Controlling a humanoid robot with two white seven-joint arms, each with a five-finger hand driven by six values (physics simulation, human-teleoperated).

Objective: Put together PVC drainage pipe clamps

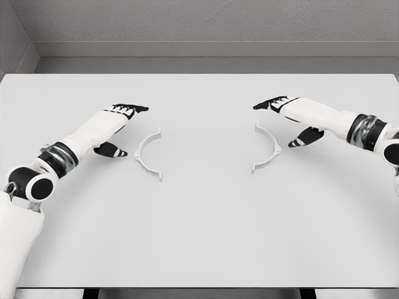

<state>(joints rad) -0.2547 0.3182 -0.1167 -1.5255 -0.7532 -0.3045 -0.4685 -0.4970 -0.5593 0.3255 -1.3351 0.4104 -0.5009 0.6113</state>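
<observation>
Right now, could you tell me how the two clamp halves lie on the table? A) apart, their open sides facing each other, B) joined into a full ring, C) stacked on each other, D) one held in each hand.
A: the left clamp half and the right clamp half lie separate on the table, curves bulging outward, neither hand grasping one.

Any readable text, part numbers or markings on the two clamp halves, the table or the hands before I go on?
None. The left clamp half, the right clamp half, the table, the left hand and the right hand show no words, numbers or signs in the head view.
</observation>
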